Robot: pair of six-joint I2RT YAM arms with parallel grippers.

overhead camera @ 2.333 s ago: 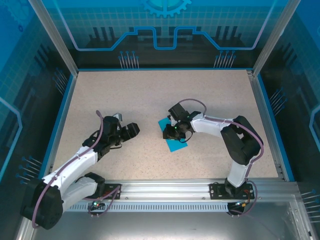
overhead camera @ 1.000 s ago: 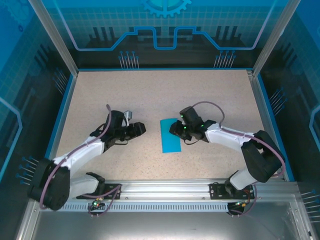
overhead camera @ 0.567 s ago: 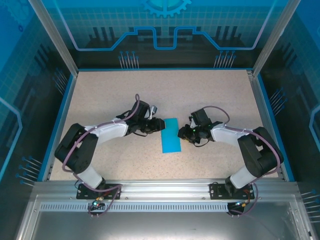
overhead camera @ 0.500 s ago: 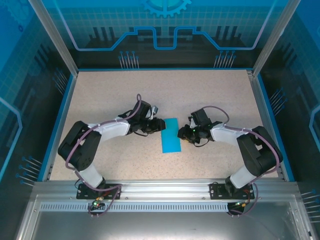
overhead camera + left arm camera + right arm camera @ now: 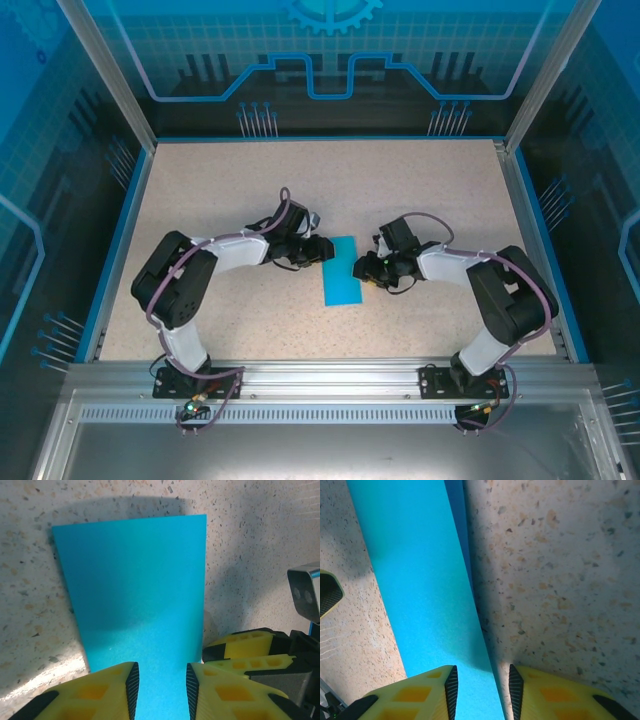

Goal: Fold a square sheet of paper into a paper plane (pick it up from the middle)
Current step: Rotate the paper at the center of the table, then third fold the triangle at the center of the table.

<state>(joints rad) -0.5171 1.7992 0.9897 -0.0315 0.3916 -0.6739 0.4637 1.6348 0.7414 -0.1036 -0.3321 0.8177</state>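
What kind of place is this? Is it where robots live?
Most likely a robot test booth in a lab. A speckled table sits inside see-through blue walls, a left arm and a right arm are bolted to a metal rail, and blue paper lies between them.

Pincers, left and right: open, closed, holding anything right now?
Left pincer: open, fingertips apart over the flat teal-blue paper sheet.
Right pincer: open, over the same sheet's edge.

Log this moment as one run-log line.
paper: narrow teal rectangle, flat on table | left pincer: open, at paper's left edge | right pincer: open, at paper's right edge
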